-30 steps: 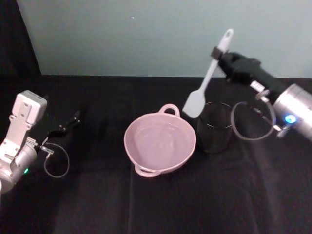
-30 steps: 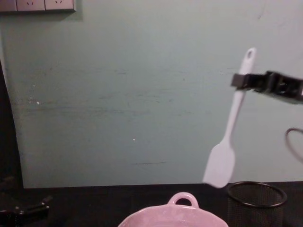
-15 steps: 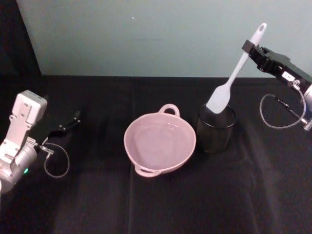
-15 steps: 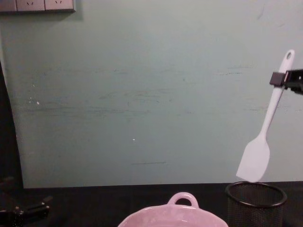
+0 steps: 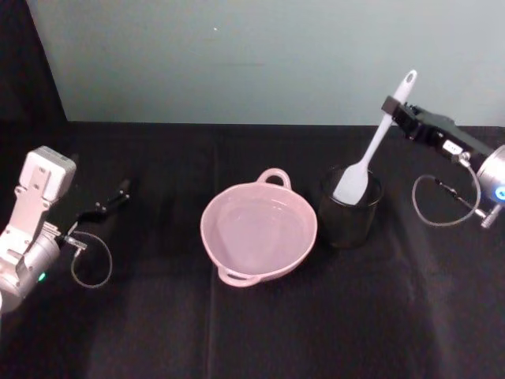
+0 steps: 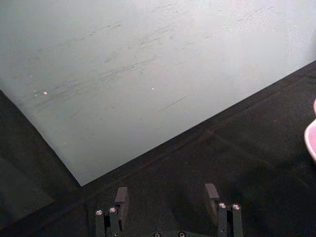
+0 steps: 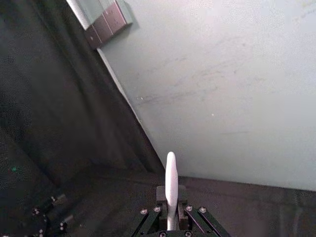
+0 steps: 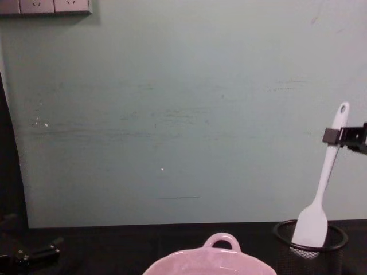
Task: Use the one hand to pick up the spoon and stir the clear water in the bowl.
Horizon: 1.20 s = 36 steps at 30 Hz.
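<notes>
Right hand [image 5: 392, 108], seen from the head, is clamped on the upper handle of the spoon [image 5: 371, 150], whose flat head dips into the black mesh cup [image 5: 349, 209]. Just beside the cup on the dark tabletop [image 5: 252, 332] sits the pink bowl [image 5: 259, 230] with water [image 5: 256, 237]. Left hand [image 5: 106, 204] rests far to the left, fingers apart. From the chest, the spoon [image 8: 324, 183] leans inside the cup [image 8: 311, 246]. The right wrist camera shows fingers [image 7: 160, 193] pressed against the handle.
</notes>
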Available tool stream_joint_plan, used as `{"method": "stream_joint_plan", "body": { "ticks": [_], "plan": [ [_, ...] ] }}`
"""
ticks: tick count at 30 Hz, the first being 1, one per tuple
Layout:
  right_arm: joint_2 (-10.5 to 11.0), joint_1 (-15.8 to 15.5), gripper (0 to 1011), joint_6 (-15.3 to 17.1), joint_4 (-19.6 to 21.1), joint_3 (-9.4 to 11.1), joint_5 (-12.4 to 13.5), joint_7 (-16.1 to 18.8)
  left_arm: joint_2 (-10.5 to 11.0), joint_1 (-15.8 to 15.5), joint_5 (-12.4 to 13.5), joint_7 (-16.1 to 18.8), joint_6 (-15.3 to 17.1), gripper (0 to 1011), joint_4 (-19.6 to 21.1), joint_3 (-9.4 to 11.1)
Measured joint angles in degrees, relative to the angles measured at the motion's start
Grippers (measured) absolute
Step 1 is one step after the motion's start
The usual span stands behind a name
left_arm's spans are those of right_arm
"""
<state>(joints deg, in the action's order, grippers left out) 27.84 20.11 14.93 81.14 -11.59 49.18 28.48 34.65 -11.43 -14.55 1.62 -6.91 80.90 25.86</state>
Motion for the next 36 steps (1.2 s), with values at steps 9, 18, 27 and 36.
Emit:
{"method": "stream_joint_plan", "body": {
  "ticks": [9,18,27,36],
  "plan": [
    [-0.15,0.92,118,-2.29,-4.43,-2.95,-0.66,1.17,0.00,0.00,0.00,0.00,0.00,1011,0.00,0.00],
    [-0.22,1.67,118,-3.34,-7.10,-4.85,-0.59,1.24,0.00,0.00,0.00,0.00,0.00,1011,0.00,0.00],
    [-0.19,2.52,118,-3.93,-8.96,-6.59,0.02,1.10,0.00,0.00,0.00,0.00,0.00,1011,0.00,0.00],
    [0.14,3.33,118,-4.55,-10.12,-8.10,0.81,0.97,0.00,0.00,0.00,0.00,0.00,1011,0.00,0.00]
  ]
}}
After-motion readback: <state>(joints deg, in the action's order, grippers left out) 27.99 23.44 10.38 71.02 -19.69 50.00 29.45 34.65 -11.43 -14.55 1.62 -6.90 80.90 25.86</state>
